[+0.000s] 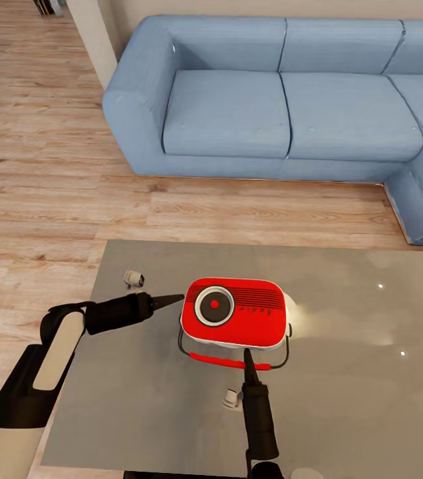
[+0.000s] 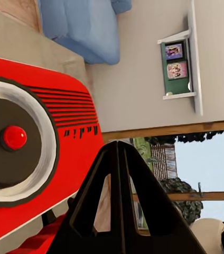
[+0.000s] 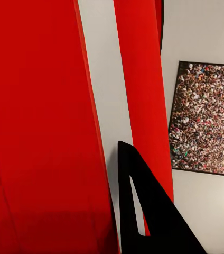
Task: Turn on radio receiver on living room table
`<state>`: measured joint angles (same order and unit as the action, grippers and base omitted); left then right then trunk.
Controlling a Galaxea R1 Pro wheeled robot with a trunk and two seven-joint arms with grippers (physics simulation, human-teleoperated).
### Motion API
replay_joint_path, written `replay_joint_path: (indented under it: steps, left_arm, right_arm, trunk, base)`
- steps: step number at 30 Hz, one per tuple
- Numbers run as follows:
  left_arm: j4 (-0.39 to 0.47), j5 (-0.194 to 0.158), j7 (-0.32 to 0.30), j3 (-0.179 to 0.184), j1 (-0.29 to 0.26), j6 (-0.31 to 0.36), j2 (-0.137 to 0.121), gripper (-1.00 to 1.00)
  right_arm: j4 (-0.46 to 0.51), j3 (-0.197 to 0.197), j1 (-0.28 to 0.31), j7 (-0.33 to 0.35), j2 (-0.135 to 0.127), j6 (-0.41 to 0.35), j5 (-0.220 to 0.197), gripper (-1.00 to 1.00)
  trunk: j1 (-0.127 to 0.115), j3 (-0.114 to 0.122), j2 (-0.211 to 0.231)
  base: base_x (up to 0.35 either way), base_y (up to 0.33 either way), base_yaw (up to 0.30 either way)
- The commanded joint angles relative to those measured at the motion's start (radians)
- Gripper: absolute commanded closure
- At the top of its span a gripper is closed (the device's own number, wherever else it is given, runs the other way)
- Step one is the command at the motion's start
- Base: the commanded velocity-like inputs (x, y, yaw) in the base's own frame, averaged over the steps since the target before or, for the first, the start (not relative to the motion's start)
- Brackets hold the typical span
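Note:
The red radio receiver (image 1: 233,313) is held up above the grey table (image 1: 138,406), showing a round dark dial with a red knob (image 1: 214,304). Its wire handle with a red grip (image 1: 228,362) lies toward me. My left gripper (image 1: 173,299) is shut to a point just left of the radio, its tip almost at the radio's edge. In the left wrist view the fingers (image 2: 120,159) meet beside the radio's face (image 2: 48,153). My right gripper (image 1: 247,357) grips the radio's near side over the handle. The right wrist view has the red casing (image 3: 43,127) very close.
A big blue L-shaped sofa (image 1: 271,106) stands beyond the table across a strip of wood floor (image 1: 52,193). A framed crowd picture (image 3: 204,116) hangs on the beige wall. A small green wall shelf (image 2: 176,66) hangs on another wall.

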<state>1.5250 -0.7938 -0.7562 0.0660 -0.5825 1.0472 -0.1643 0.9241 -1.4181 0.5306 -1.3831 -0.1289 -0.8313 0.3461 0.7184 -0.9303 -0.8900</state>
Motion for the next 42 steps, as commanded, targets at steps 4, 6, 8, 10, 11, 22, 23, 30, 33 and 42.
replay_joint_path:
  steps: [4, 6, 8, 10, 11, 22, 23, 30, 33, 42]
  left_arm:
    - [0.0, -0.001, 0.0, 0.0, -0.001, 0.0, 0.0, 1.0]
    - [0.0, -0.001, 0.003, 0.0, -0.004, 0.0, 0.001, 1.0]
    - [0.0, -0.001, 0.019, 0.004, -0.015, 0.0, 0.004, 1.0]
    - [0.0, -0.003, 0.057, 0.027, -0.028, 0.0, 0.026, 1.0]
    - [0.0, -0.004, 0.083, 0.042, -0.033, 0.0, 0.041, 1.0]
    - [-0.007, -0.016, 0.174, 0.076, -0.064, 0.0, 0.087, 1.0]
    - [-0.008, -0.016, 0.174, 0.076, -0.065, 0.0, 0.087, 1.0]
    - [-0.021, -0.016, 0.175, 0.077, -0.065, 0.0, 0.088, 1.0]
    - [-0.023, -0.016, 0.175, 0.077, -0.065, 0.0, 0.088, 1.0]
    - [-0.028, -0.016, 0.176, 0.077, -0.065, 0.0, 0.09, 1.0]
  right_arm:
    - [0.007, -0.001, -0.01, 0.0, 0.0, -0.003, 0.004, 1.0]
    - [0.009, -0.002, -0.014, 0.001, 0.001, -0.003, 0.003, 1.0]
    - [0.011, -0.001, -0.016, 0.0, 0.003, -0.003, 0.002, 1.0]
    - [0.011, -0.001, -0.016, -0.001, 0.005, -0.003, 0.002, 1.0]
    - [0.012, -0.001, -0.016, -0.002, 0.005, -0.003, 0.002, 1.0]
    - [0.013, 0.001, -0.017, -0.031, 0.006, -0.005, -0.001, 1.0]
    - [0.015, 0.001, -0.017, -0.032, 0.006, -0.005, -0.001, 1.0]
    - [0.024, 0.0, -0.032, -0.035, 0.016, -0.004, -0.003, 1.0]
    - [0.028, 0.002, -0.056, -0.029, 0.021, -0.002, -0.001, 1.0]
    - [0.027, 0.006, -0.062, -0.029, 0.035, -0.004, -0.002, 1.0]
  trunk:
    - [0.0, 0.0, 0.0]
    - [0.0, 0.0, 0.0]
    - [0.0, 0.0, 0.0]
    - [0.0, 0.0, 0.0]
    - [0.0, 0.0, 0.0]
    - [0.0, 0.0, 0.0]
    - [0.0, 0.0, 0.0]
    - [0.0, 0.0, 0.0]
    - [0.0, 0.0, 0.0]
    - [0.0, 0.0, 0.0]
  base:
    - [0.0, 0.0, 0.0]
    - [0.0, 0.0, 0.0]
    - [0.0, 0.0, 0.0]
    - [0.0, 0.0, 0.0]
    - [0.0, 0.0, 0.0]
    - [0.0, 0.0, 0.0]
    - [0.0, 0.0, 0.0]
    - [0.0, 0.0, 0.0]
    - [0.0, 0.0, 0.0]
    - [0.0, 0.0, 0.0]
